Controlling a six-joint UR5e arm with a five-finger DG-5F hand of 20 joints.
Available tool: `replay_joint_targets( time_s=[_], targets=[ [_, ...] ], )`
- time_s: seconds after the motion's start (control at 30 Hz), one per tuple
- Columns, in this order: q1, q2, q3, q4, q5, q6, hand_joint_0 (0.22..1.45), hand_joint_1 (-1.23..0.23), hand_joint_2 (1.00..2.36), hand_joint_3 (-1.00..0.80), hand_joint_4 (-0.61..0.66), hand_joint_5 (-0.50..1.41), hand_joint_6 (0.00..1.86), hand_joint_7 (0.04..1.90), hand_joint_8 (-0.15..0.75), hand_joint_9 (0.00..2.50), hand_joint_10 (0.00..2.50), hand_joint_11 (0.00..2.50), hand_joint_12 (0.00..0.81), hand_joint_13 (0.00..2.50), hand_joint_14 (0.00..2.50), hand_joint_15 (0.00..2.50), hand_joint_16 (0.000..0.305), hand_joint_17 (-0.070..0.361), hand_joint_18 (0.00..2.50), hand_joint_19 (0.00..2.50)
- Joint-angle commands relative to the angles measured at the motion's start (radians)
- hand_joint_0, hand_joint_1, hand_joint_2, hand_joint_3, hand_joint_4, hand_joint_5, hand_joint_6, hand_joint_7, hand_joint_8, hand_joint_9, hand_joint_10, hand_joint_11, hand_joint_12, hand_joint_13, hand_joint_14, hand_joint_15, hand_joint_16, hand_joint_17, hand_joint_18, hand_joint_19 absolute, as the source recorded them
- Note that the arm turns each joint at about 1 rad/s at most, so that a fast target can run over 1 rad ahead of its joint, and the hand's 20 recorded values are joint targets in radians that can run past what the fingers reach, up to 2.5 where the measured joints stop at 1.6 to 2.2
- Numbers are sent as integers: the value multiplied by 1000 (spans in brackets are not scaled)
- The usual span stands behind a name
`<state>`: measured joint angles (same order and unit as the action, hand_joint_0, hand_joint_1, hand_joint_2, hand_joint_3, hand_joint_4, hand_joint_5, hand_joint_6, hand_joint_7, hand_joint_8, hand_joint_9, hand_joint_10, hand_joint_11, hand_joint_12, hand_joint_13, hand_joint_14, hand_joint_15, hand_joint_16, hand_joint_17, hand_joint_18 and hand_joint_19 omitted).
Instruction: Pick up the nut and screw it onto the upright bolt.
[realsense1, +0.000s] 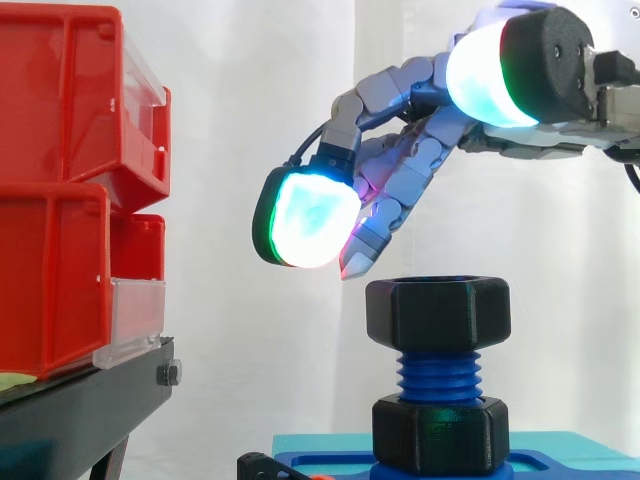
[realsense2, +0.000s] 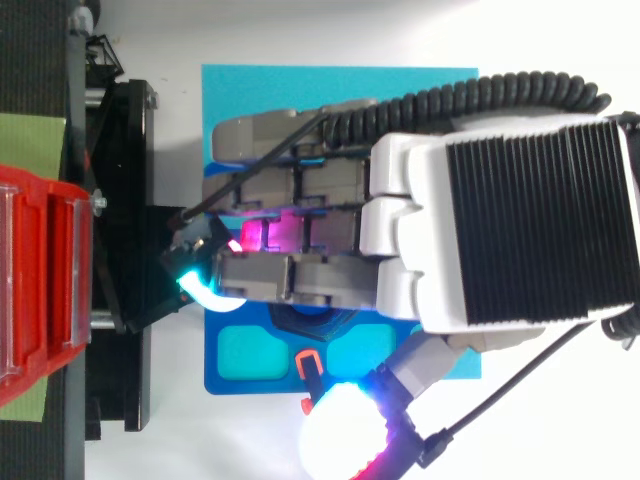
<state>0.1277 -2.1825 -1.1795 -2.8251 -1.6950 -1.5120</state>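
Nut (realsense1: 438, 312): black, sitting at the top of the upright blue bolt (realsense1: 438, 374).
Hand (realsense1: 400, 190): I see it just above the nut, fingers loosely apart, gripping nothing.
Bins (realsense1: 70, 190): red, stacked left.

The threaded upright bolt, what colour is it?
Blue; the threaded upright bolt shows best in the side view.

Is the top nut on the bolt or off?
On: the top nut sits on the upright bolt's upper threads, with the hand above it, apart.
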Motion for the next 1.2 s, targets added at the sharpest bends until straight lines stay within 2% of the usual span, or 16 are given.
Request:
replay_joint_targets(
  time_s=[0.0,0.27,0.57,0.87,1.17],
  targets=[
    [7,0,0,0,5,4,489,-75,1000,-500,219,-78,503,798,199,898,0,0,207,624,0,0,27,61,392,98],
    [7,0,0,-23,5,10,493,-81,1000,-500,245,-64,504,875,215,906,0,0,211,622,0,0,27,61,389,107],
    [-3,-2,0,-54,3,9,497,-90,1000,-500,252,-51,504,929,217,904,0,0,214,631,0,0,26,59,391,103],
    [-14,0,0,-59,0,9,504,-99,1000,-500,215,-24,505,1099,231,935,0,0,212,644,0,0,25,55,401,74],
    [-48,0,0,-68,-21,3,509,-110,1000,-500,177,0,504,1285,237,974,0,0,204,676,0,0,21,48,424,45]
  ],
)
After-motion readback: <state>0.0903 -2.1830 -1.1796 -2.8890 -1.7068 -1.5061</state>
